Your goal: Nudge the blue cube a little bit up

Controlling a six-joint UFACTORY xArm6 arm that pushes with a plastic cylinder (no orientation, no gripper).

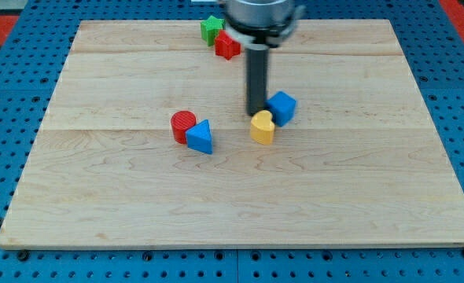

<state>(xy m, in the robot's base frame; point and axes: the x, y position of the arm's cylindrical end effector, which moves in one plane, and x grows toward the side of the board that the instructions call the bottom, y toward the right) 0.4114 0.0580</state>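
Observation:
The blue cube (282, 107) sits a little right of the board's middle. A yellow heart-shaped block (262, 127) lies just below and left of it, touching or nearly touching it. My tip (255, 114) stands at the cube's left side, just above the yellow block, close against both. The dark rod rises from there to the view's top.
A red cylinder (183, 125) and a blue triangular block (200, 137) lie together left of middle. A green block (211, 29) and a red block (227, 45) sit near the board's top edge. The wooden board (98, 204) rests on a blue surface.

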